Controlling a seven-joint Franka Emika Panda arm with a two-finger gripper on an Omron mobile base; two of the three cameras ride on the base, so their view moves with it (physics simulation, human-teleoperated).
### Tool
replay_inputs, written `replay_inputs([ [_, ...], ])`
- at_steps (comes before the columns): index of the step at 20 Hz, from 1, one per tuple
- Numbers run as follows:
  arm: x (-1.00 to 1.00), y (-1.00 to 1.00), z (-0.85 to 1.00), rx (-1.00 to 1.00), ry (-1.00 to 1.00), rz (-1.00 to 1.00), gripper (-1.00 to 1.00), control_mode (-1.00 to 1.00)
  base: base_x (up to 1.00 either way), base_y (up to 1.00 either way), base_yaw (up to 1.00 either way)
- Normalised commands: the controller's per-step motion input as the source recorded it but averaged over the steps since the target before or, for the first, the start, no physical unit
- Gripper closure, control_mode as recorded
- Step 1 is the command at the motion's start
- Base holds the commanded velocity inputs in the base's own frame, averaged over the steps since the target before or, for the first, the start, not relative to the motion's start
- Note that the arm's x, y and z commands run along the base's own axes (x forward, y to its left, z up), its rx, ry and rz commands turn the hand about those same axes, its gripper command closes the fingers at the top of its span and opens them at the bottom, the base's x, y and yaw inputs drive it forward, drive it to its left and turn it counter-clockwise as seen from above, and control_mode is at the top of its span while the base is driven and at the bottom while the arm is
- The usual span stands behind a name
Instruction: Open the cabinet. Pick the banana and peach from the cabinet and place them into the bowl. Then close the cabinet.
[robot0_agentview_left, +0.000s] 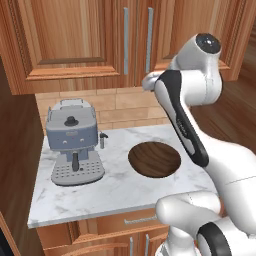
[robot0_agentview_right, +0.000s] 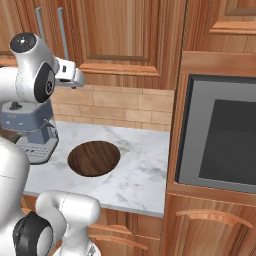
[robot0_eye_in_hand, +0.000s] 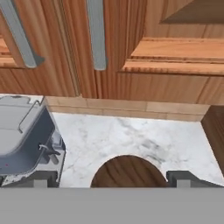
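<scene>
We are looking at a kitchen, and it seems a home kitchen, because reddish-brown wooden wall cabinets (robot0_agentview_left: 90, 40) with long silver bar handles (robot0_agentview_left: 126, 40) hang above a white marble counter (robot0_agentview_left: 115, 185). On this counter we see a blue-grey coffee machine (robot0_agentview_left: 72, 140) and a dark wooden bowl (robot0_agentview_left: 154, 159), and behind them a tan tile backsplash (robot0_agentview_right: 115, 107). At the right side we find a built-in oven (robot0_agentview_right: 220, 135) (with a dark glass door) set in the same wood, and lower cupboards (robot0_agentview_right: 210, 230) with short handles under it.
</scene>
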Motion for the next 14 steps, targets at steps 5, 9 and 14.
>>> replay_inputs([
  [5,-0.02,0.03,0.0,0.03,-0.1,0.0,-1.0,-1.0,0.0,0.0,0.0],
  [9,0.0,0.12,0.01,-0.01,-0.37,0.0,-1.0,-1.0,0.0,0.0,0.0],
  [14,0.0,0.13,0.06,-0.06,-0.44,0.0,-1.0,-1.0,0.0,0.0,0.0],
])
